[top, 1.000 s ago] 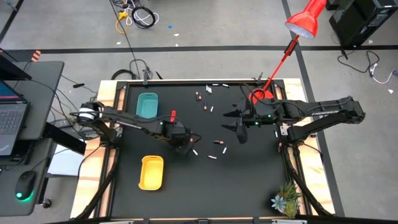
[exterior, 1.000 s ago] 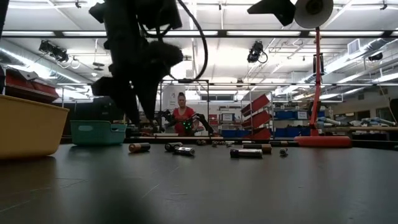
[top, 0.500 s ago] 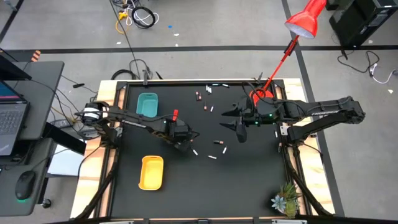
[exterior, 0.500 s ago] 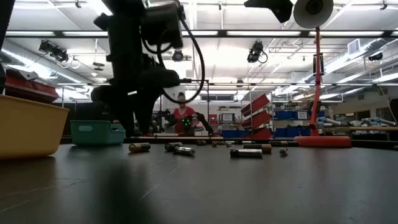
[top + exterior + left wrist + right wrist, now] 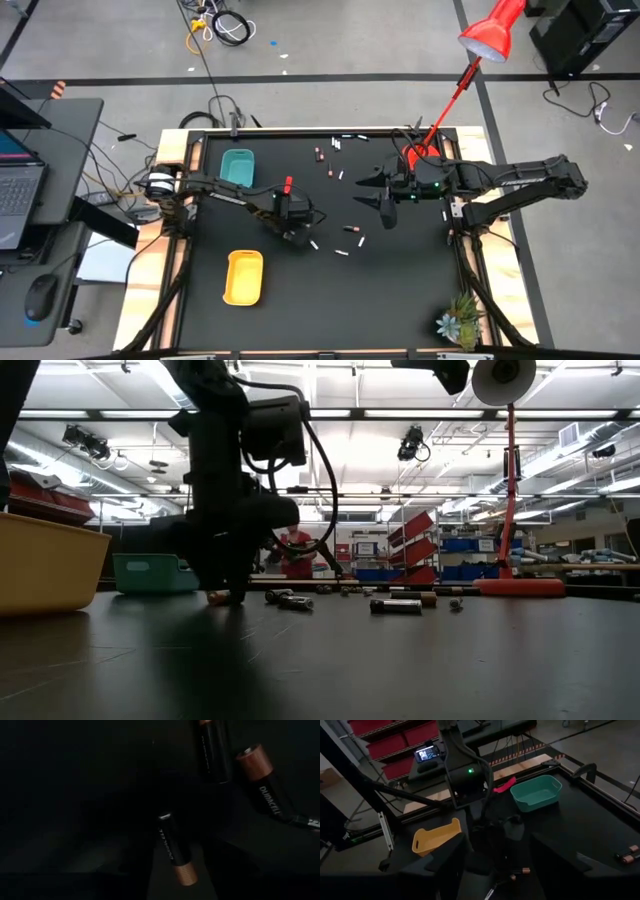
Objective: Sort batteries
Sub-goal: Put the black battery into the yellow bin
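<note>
The black table (image 5: 400,290) fills the middle of a workshop floor, with shelving and a person in red far off behind it in the low view. The biggest change is on it: the left arm has come down and swung a little toward the centre, so the left gripper (image 5: 296,232), which hung clear of the surface a second ago, now sits right down at the tabletop in the low view (image 5: 228,588). It partly hides the leftmost of the batteries there. It stands partly open (its own camera is dim), and nothing can be seen held. That camera does show three copper-ended batteries lying flat just ahead of it. One (image 5: 175,849) is closest, with two more (image 5: 260,787) (image 5: 214,750) just beyond, apart from each other. This reads as a pick about to begin, with no cell lifted yet. The right gripper (image 5: 372,193) has not moved. It hovers with fingers (image 5: 445,862) spread and empty, a loose battery (image 5: 351,229) lying near their tips. The teal tray (image 5: 237,168) and yellow tray (image 5: 244,277) sit to the left of the left gripper.
</note>
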`<action>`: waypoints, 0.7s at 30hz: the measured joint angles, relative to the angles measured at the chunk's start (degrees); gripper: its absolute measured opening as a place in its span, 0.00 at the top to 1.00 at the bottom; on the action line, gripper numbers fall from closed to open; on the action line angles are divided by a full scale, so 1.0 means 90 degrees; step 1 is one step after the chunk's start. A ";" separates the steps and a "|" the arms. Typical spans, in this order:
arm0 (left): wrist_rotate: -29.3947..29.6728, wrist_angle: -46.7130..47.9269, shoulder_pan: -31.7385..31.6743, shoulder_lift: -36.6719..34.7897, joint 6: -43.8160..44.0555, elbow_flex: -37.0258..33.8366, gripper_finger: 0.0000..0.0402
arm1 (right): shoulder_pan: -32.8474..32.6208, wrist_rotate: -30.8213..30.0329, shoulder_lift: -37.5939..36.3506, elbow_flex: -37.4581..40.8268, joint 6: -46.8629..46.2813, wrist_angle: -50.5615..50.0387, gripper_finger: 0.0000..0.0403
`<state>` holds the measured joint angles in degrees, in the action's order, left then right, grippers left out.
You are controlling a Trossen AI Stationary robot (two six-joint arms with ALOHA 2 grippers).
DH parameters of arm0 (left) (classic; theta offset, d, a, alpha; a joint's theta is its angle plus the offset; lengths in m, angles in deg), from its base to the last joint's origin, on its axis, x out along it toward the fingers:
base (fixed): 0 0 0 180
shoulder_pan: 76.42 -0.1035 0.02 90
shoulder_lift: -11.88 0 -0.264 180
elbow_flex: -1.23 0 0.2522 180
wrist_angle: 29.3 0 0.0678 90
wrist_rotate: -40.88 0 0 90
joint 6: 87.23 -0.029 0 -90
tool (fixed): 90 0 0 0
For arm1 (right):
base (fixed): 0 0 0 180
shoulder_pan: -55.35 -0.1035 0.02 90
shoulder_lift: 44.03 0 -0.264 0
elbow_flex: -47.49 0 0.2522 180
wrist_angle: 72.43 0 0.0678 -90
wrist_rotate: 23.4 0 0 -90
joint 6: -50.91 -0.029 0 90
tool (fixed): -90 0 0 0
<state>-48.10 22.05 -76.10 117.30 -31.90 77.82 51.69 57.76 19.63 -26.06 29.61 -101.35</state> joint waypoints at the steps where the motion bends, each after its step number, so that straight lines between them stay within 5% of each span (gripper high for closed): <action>1: 0.0017 0.0002 0.0000 0.0000 -0.0077 -0.0005 0.61 | 0.0000 0.0000 0.0000 0.0000 0.0000 0.0008 0.44; 6: -0.0148 -0.0170 0.0000 0.0004 -0.0503 -0.0046 0.91 | 0.0000 -0.0002 0.0000 0.0000 -0.0010 0.0012 0.46; 15: -0.0419 -0.0477 -0.0005 -0.0125 -0.0647 -0.0366 0.91 | 0.0000 -0.0112 -0.0058 0.0000 -0.0005 0.0010 0.47; 21: -0.0327 0.0234 -0.0044 -0.0731 -0.0646 -0.0456 0.91 | 0.0032 -0.0267 -0.0075 0.0000 0.0029 0.0012 0.48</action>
<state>-51.05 24.16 -76.50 110.73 -37.71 73.71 51.98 55.35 18.95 -26.06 29.87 -101.24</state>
